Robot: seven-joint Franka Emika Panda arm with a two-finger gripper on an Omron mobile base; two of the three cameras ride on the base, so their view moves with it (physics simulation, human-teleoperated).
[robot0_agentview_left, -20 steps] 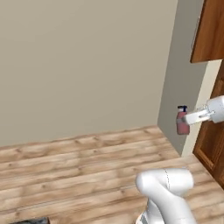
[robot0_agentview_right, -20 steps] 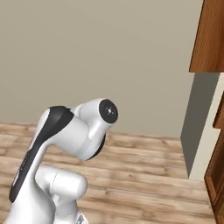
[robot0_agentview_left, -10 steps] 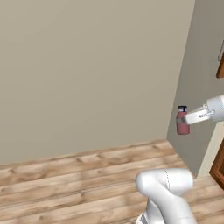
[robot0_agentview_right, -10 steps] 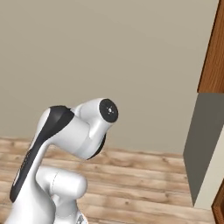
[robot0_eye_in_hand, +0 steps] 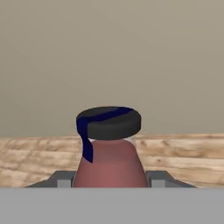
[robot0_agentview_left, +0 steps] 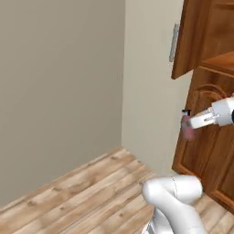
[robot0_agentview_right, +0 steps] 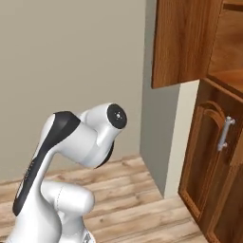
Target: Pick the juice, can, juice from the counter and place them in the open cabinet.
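Note:
My gripper [robot0_agentview_left: 192, 123] is shut on a juice bottle [robot0_agentview_left: 186, 127], a maroon bottle with a black cap, held upright in the air at the right of the left base view. In the hand view the juice bottle [robot0_eye_in_hand: 109, 164] rises between the two fingertips [robot0_eye_in_hand: 64, 180], facing a beige wall and wooden floor. The reddish-brown cabinet [robot0_agentview_left: 215, 27] stands just right of the bottle, its open door [robot0_agentview_left: 194, 39] bearing a grey bar handle [robot0_agentview_left: 174, 42]. An inner shelf [robot0_agentview_right: 228, 76] of the cabinet [robot0_agentview_right: 182, 42] shows beside the door. The can and the counter are out of view.
Below the shelf is a shut lower wooden door [robot0_agentview_right: 211, 161] with a grey handle [robot0_agentview_right: 223, 134]. A grey-beige wall corner [robot0_agentview_left: 124, 77] stands left of the cabinet. Wooden plank floor [robot0_agentview_left: 82, 196] spreads in front of the base.
The whole picture has shifted left, so the base has moved: the cabinet and its open door now stand much closer. The juice bottle stays gripped.

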